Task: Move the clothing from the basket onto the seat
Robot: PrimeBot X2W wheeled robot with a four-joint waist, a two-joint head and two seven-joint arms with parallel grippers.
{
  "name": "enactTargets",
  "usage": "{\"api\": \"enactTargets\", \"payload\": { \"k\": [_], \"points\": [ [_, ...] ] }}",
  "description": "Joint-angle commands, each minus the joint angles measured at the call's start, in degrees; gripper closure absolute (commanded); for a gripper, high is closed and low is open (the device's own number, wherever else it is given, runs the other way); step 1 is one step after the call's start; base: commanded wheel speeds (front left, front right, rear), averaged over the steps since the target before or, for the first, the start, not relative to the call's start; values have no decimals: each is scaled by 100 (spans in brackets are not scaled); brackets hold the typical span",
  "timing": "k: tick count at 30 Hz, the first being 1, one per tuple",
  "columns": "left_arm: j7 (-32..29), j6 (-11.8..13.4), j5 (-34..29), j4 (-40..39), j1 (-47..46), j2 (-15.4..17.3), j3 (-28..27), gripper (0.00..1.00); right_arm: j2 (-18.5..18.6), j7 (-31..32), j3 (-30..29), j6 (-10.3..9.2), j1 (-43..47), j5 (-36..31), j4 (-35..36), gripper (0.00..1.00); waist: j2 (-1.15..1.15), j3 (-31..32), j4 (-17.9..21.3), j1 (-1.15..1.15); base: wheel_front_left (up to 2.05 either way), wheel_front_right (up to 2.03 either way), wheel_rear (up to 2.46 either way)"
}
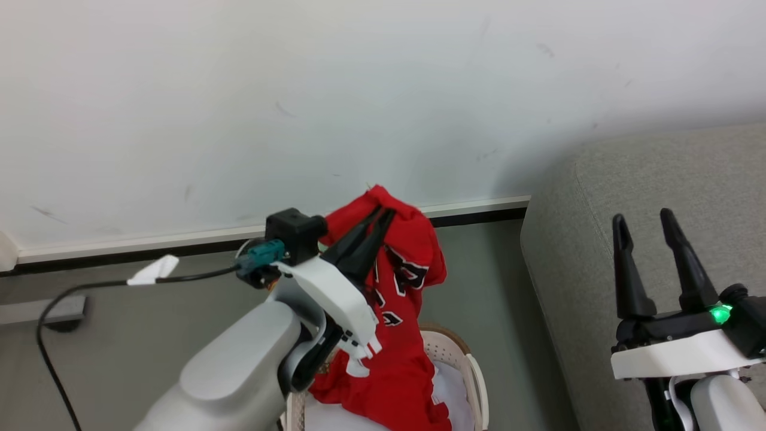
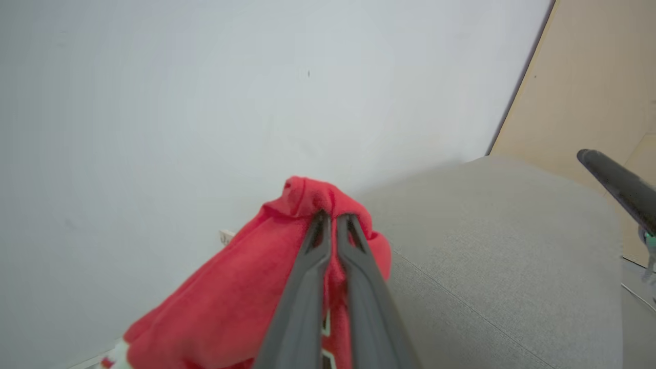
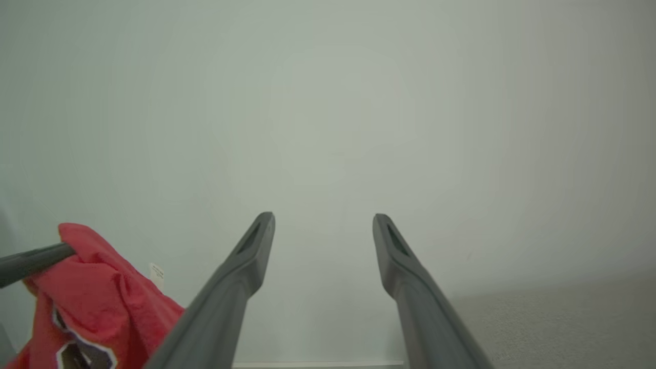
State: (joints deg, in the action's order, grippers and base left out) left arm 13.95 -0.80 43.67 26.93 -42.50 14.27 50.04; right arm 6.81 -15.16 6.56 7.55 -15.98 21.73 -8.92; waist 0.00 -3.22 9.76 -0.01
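Observation:
My left gripper (image 1: 385,212) is shut on a bright red garment (image 1: 401,311) with black-white emblems and holds it up above the basket (image 1: 473,371), its lower part still hanging into it. From the left wrist camera the red garment (image 2: 230,302) bunches around the closed fingertips of the left gripper (image 2: 334,218). The cream-white basket stands on the floor just left of the light grey sofa (image 1: 646,203). Over the sofa's front, my right gripper (image 1: 643,220) is open and holds nothing. The right wrist view shows the right gripper (image 3: 324,219) facing the wall, the red garment (image 3: 97,302) at lower left.
A pale sheet (image 1: 455,395) lies inside the basket under the garment. A white wall (image 1: 299,108) with a baseboard runs behind. A black cable (image 1: 108,284) with a white tag trails from my left wrist toward the floor at left. The sofa's back (image 2: 502,246) is right of the lifted garment.

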Motion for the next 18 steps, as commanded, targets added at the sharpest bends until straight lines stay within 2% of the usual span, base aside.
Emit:
{"api": "enactTargets", "payload": {
  "k": [1, 12, 18],
  "points": [
    [-51, 94, -60, -246, -58, 96, -54, 100, -10, 2, 50, -12, 126, 66, -4, 0, 0, 27, 9, 1, 0, 0, 0],
    [-413, 513, -77, -1323, 3, 461, -140, 100, 85, 2, 533, -12, 96, 169, 2, 0, 0, 23, 36, 1, 0, 0, 0],
    [-506, 575, -99, -1554, -50, 523, -116, 100, 427, 2, 1437, -12, -21, 534, 108, 0, 0, 7, -15, 1, 0, 0, 0]
  ]
}}
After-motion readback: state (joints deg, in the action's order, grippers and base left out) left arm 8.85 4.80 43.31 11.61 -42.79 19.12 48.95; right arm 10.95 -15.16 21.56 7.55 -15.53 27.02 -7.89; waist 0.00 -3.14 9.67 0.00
